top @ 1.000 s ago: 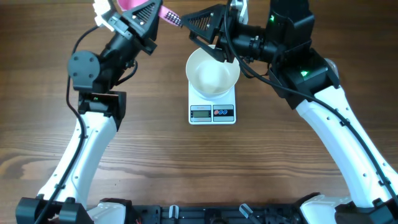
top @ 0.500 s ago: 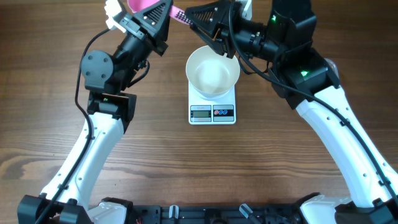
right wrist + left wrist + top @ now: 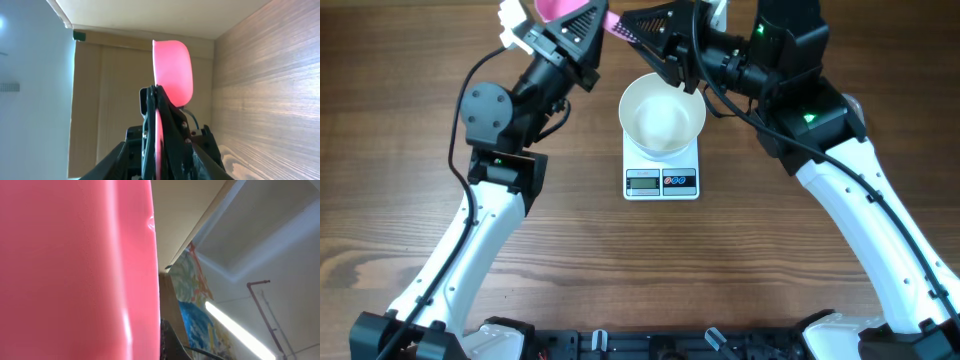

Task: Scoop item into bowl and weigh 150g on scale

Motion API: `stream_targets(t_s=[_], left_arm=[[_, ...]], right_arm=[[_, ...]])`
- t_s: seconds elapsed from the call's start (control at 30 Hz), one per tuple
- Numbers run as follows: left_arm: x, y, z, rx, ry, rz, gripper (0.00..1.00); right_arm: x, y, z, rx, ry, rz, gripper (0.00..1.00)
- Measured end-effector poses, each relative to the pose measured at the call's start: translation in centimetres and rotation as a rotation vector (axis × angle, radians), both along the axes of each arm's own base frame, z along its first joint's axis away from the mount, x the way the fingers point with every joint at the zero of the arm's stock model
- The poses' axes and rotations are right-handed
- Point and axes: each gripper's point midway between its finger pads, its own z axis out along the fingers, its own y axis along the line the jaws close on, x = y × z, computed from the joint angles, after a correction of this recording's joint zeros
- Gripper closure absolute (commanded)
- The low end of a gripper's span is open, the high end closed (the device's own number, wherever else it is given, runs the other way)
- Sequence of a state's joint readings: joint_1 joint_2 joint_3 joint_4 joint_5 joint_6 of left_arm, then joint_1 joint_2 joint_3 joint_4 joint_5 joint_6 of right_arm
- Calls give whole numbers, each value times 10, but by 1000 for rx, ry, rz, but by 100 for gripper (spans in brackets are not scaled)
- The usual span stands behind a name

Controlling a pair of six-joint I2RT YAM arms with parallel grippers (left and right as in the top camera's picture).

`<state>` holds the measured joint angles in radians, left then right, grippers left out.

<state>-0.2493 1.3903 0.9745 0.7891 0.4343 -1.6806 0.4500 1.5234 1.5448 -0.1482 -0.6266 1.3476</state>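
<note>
My left pincer (image 3: 585, 18) clamps the pink scoop (image 3: 552, 8) handle-out — handover, I reckon; right pincer (image 3: 628, 22) grip, can't tell.

Overhead: fixed high, straight down on desk (image 3: 740, 280), scale (image 3: 661, 182) above centre. Left wrist: tilted up toward ceiling, pressed close to pink scoop (image 3: 75, 270). Right wrist: rolled sideways, desk upright along right edge, scoop edge-on, nearby. Scoop common to all three.
</note>
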Motion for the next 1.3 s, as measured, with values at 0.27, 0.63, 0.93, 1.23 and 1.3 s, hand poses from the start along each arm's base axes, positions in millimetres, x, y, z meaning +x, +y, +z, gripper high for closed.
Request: stream_targets(t_s=[0.27,0.63,0.93,1.23,1.3], left_arm=[[0,0,0,-1,0,2,96],[4,-4,-11,8,55,5,96],[3,-8,-13,9,63,-3,96],[3,-8,-13,8,63,0,96],[3,-8,-13,8,63,0,96]], right_arm=[[0,0,0,5,9,-4,73],[2,-1,-5,-4,31,-14,78],[2,-2,-11,-17,56,-16,83],[2,-2,-13,-22,61,-24,90],[3,-2,-13,-24,57,-29,84]])
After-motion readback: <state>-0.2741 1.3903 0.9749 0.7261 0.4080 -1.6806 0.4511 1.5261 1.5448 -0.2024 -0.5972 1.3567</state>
